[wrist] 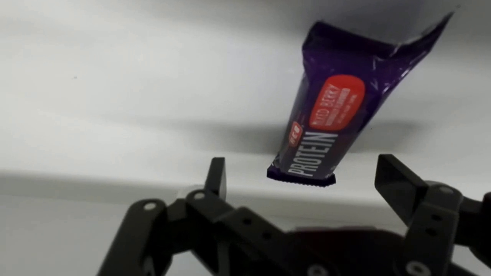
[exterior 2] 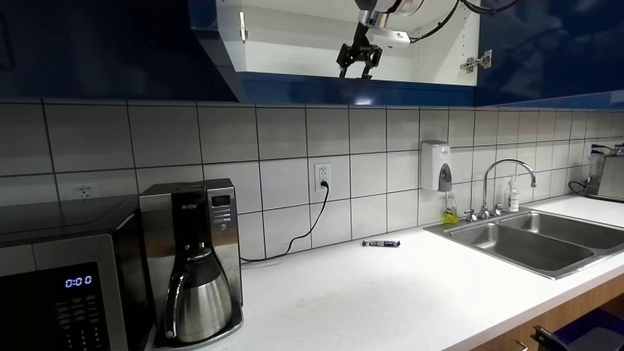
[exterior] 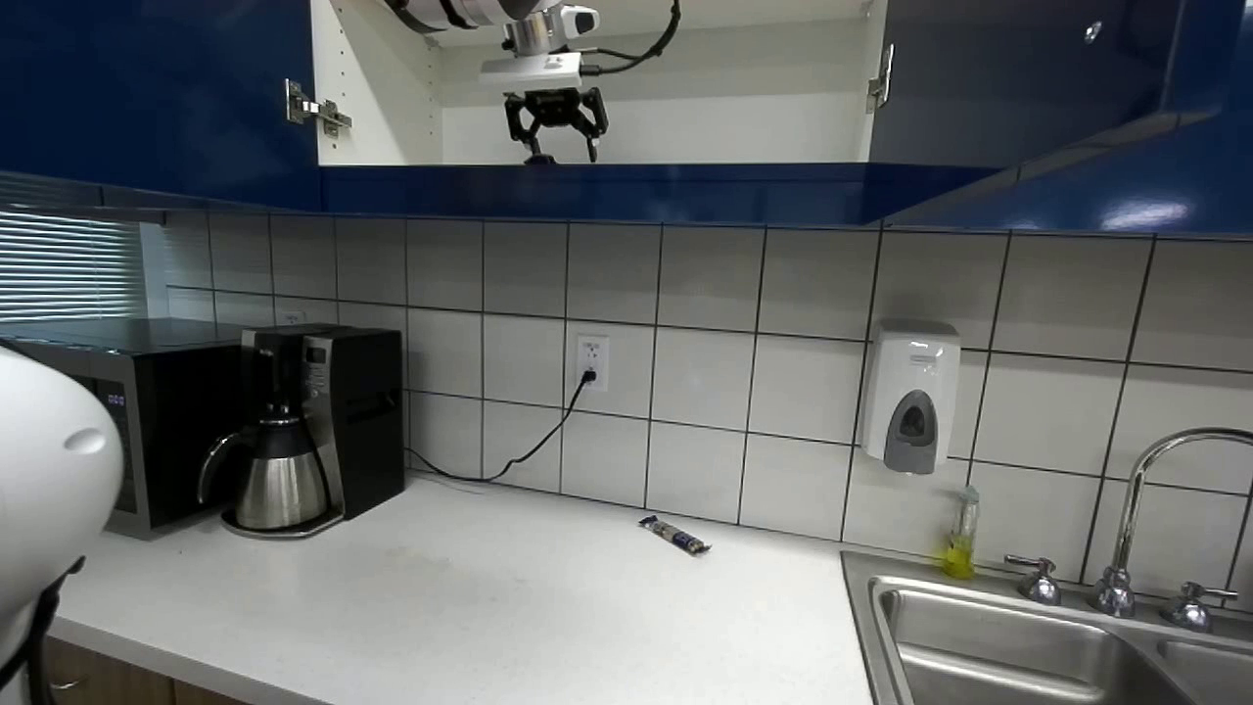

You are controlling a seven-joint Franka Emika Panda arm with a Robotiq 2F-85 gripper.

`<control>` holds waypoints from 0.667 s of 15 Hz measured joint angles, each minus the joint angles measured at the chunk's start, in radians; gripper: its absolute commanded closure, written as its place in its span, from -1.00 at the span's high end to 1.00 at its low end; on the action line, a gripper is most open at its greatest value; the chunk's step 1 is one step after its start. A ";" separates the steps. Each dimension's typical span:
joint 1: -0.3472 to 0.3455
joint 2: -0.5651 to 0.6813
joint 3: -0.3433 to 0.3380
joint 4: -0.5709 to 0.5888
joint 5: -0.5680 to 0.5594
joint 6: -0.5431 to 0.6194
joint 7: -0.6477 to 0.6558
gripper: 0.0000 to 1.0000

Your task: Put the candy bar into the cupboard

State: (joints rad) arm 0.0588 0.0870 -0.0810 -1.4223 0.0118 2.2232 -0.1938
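Observation:
The dark purple candy bar (wrist: pixel 322 115) with red marking lies on the white shelf inside the open cupboard, whose blue bottom edge shows in both exterior views (exterior: pixel 685 188) (exterior 2: pixel 414 91). In the exterior views the bar is mostly hidden behind that edge; a small dark shape shows at the fingertips. My gripper (wrist: pixel 307 174) is open and empty, its fingers apart on either side of the bar's near end, not touching it. In both exterior views the gripper (exterior: pixel 565 152) (exterior 2: pixel 355 73) points down inside the cupboard, its fingertips close to the shelf.
The cupboard's open blue doors (exterior: pixel 157 98) (exterior: pixel 1018 78) stand on either side of the opening. A similar dark blue bar (exterior: pixel 675 536) lies on the white counter (exterior: pixel 470 607) below. A coffee maker (exterior 2: pixel 224 253), microwave (exterior 2: pixel 73 292), soap dispenser (exterior: pixel 912 392) and sink (exterior: pixel 998 636) are below.

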 measured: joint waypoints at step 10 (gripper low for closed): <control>0.000 -0.050 -0.017 -0.025 0.002 0.000 0.000 1.00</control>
State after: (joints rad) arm 0.0588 0.0374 -0.0985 -1.4478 0.0137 2.2232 -0.1941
